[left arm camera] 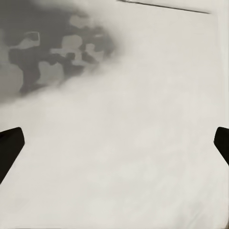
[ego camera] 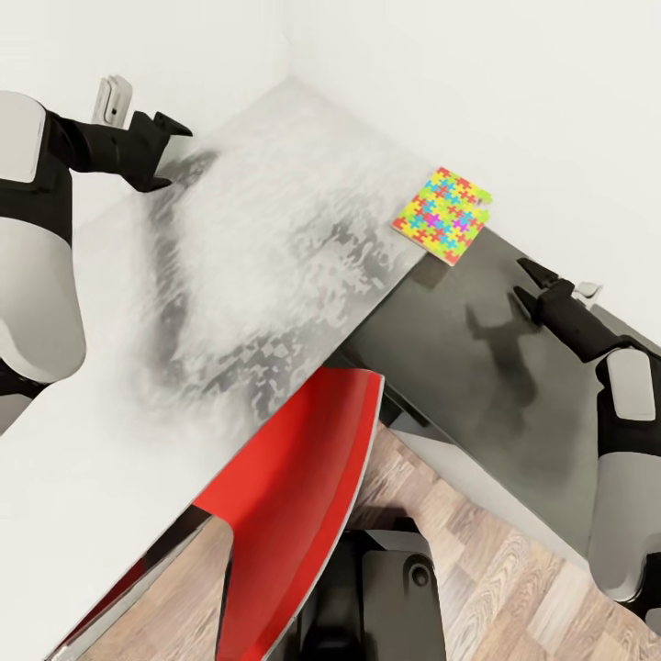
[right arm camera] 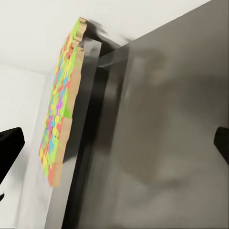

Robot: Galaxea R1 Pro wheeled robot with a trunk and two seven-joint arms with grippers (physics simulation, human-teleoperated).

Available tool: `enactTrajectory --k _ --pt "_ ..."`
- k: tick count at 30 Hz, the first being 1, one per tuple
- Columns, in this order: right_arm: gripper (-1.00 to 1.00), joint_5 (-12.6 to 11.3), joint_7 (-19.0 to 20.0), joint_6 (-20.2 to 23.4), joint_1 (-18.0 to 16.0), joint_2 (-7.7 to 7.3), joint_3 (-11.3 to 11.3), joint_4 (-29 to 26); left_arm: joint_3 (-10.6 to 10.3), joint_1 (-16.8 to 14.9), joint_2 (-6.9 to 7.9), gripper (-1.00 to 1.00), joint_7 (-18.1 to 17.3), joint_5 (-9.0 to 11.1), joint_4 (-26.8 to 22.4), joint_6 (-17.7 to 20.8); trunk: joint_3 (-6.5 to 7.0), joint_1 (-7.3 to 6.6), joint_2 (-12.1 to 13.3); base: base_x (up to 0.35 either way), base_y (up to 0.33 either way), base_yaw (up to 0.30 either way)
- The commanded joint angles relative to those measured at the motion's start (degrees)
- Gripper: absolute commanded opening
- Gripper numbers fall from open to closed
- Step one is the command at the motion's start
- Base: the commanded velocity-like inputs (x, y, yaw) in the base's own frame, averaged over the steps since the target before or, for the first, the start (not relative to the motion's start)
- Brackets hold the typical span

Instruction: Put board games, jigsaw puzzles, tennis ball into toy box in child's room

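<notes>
A bright multicoloured jigsaw puzzle lies flat at the far right end of the pale grey table, slightly overhanging its edge. The right wrist view catches this jigsaw puzzle edge-on. My left gripper hovers open over the table's far left part, with bare table top under its fingers. My right gripper is open above the lower dark-topped cabinet, a short way right of the puzzle and holding nothing. The toy box, board games and tennis ball are out of view.
A dark-topped cabinet adjoins the table's right end, lower than it. A red chair stands tucked against the table's front edge. White walls close off the back and right. Wooden floor lies below.
</notes>
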Motion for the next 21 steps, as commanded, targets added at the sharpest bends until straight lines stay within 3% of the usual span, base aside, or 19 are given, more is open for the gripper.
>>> enactTrajectory --k 1,21 --pt "1.0 -0.21 0.05 0.41 -0.03 -0.01 -0.13 0.02 0.1 0.02 -0.02 1.0 0.54 0.59 -0.02 0.15 -0.06 0.03 -0.09 0.0 0.0 0.116" --pt "1.0 -0.19 -0.3 0.2 -0.2 -0.09 -0.3 0.3 0.07 0.26 -0.13 1.0 0.59 0.56 -0.04 0.15 -0.06 0.03 -0.09 0.0 0.0 0.044"
